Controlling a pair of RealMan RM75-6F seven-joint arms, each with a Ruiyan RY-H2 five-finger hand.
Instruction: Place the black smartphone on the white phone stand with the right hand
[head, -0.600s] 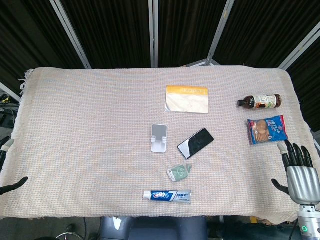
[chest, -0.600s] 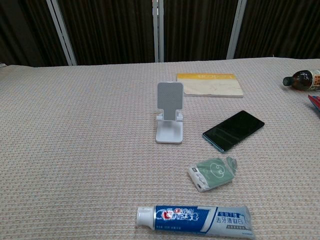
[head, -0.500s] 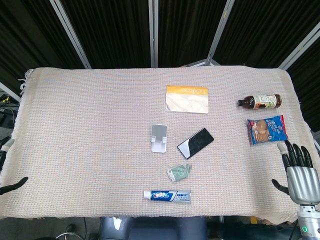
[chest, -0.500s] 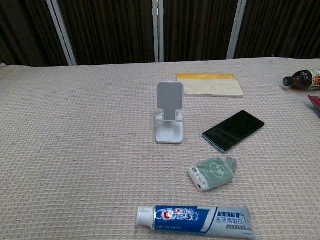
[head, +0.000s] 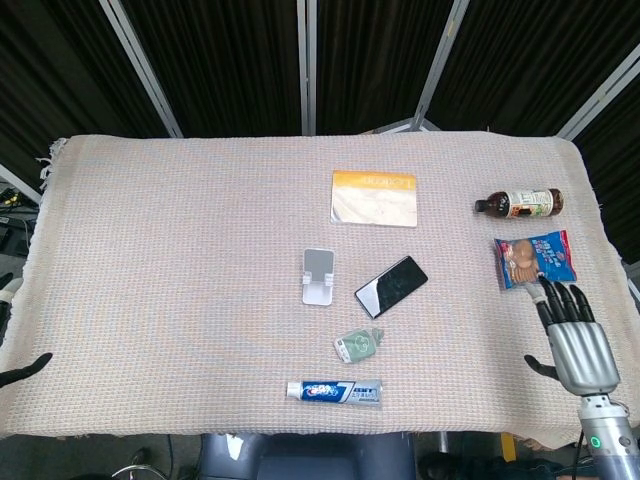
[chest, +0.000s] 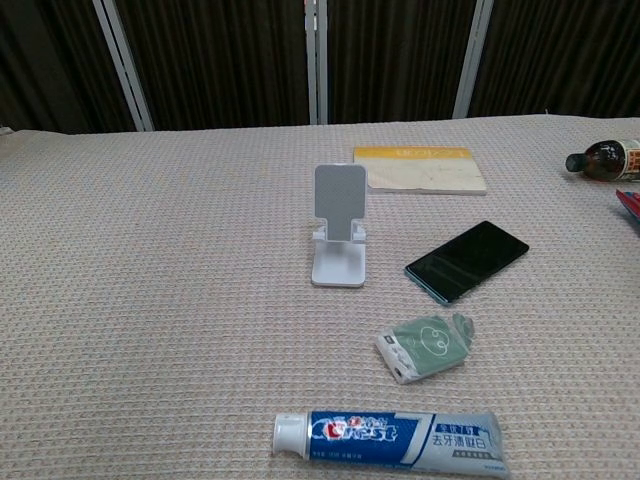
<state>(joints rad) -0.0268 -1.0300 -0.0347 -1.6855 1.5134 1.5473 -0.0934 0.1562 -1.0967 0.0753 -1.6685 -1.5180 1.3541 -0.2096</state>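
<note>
Smartphone (head: 391, 286) lies flat beside empty stand (head: 318, 275), nothing done yet; right hand (head: 570, 342) far off, fingers spread, holding nothing.

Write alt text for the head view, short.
A black smartphone lies flat on a cloth-covered table, just right of an empty white phone stand. The right hand hovers open at the table's right edge, fingers spread, near a snack packet.

Head view looked steeply down from above the near edge, taking in the whole table (head: 150, 250). Chest view sat low and closer, looking down across it at a slant. Both shared the white phone stand (chest: 338, 240) and black smartphone (chest: 467, 260).
</note>
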